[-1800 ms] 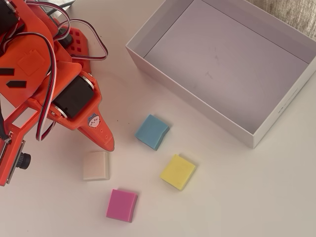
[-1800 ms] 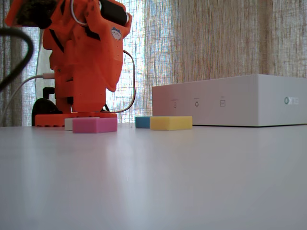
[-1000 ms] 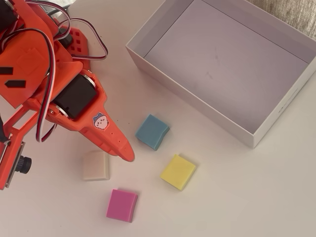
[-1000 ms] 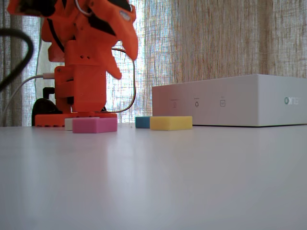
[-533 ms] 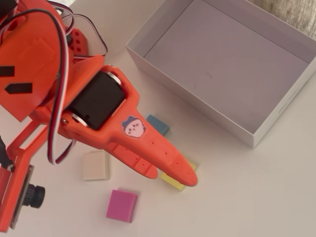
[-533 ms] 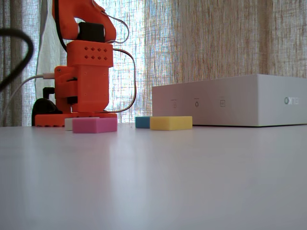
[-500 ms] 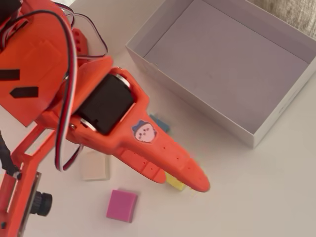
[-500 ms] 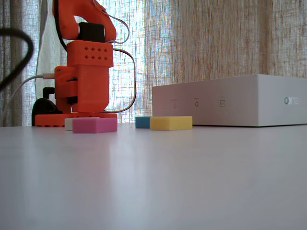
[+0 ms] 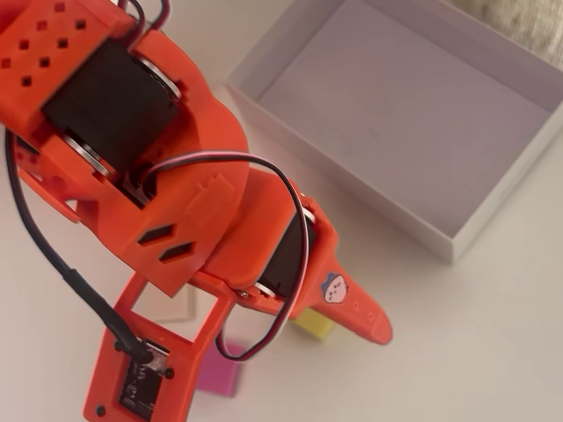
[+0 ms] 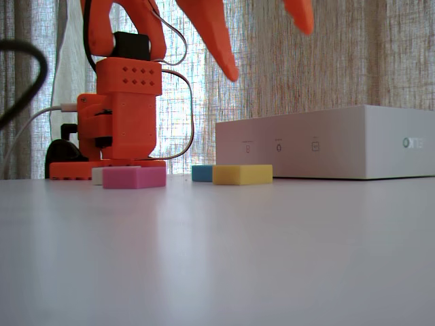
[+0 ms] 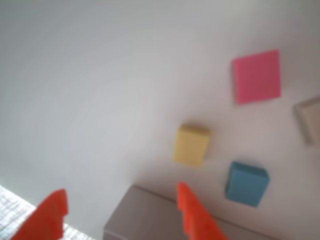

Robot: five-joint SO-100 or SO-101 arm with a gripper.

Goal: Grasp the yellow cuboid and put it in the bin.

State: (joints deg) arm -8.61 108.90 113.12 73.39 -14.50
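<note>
The yellow cuboid lies flat on the white table, just left of the bin in the fixed view. My orange gripper hangs open high above it, holding nothing. In the wrist view the yellow cuboid lies free ahead of the spread gripper, with a corner of the bin between the fingers. From overhead only an edge of the yellow cuboid shows under one finger. The bin is open at the upper right there.
A pink block, a blue block and a cream block lie near the yellow one. The arm's orange base stands behind the pink block, with cables at the left. A curtain hangs behind the table.
The arm has unfolded from its base: the gripper rose out of the fixed view, and its open fingers now show at the top, reaching right above the blocks. No block has moved.
</note>
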